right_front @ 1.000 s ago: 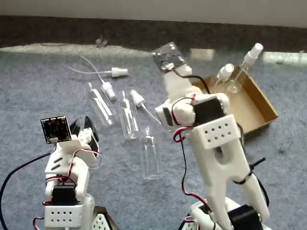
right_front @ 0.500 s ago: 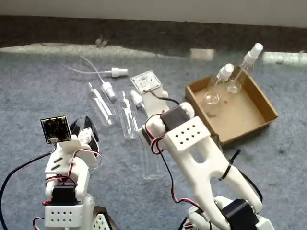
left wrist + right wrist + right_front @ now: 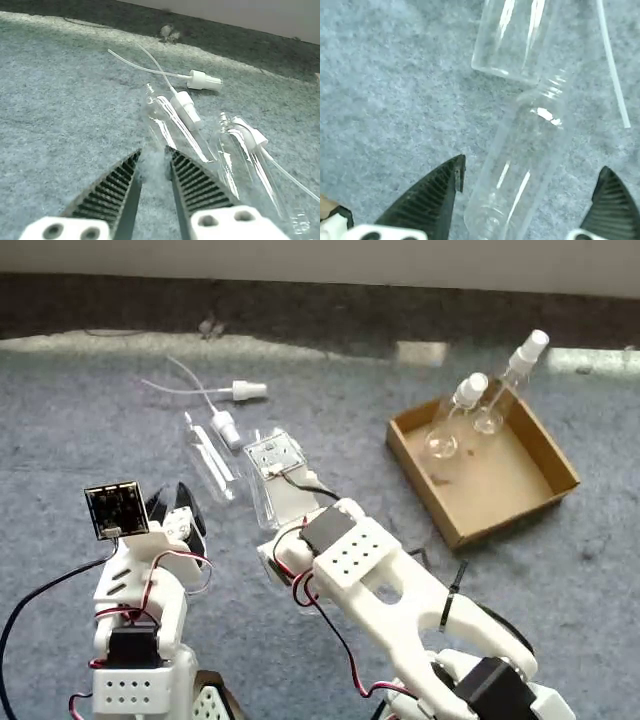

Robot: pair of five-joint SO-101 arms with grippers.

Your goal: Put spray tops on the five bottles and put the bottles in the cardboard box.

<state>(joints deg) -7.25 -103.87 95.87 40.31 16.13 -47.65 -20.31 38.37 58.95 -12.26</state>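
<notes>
A bare bottle (image 3: 520, 165) lies on the carpet (image 3: 380, 100) between the right gripper's (image 3: 530, 172) wide-spread jaws, untouched, its neck by a second bottle's (image 3: 512, 35) base. Three loose tops (image 3: 205, 80) lie beyond, toward the carpet's far edge. The left gripper (image 3: 153, 155) hovers empty, jaws a narrow slit apart. In the box (image 3: 500, 525), toward the far right corner, stand two topped bottles (image 3: 455, 415)
</notes>
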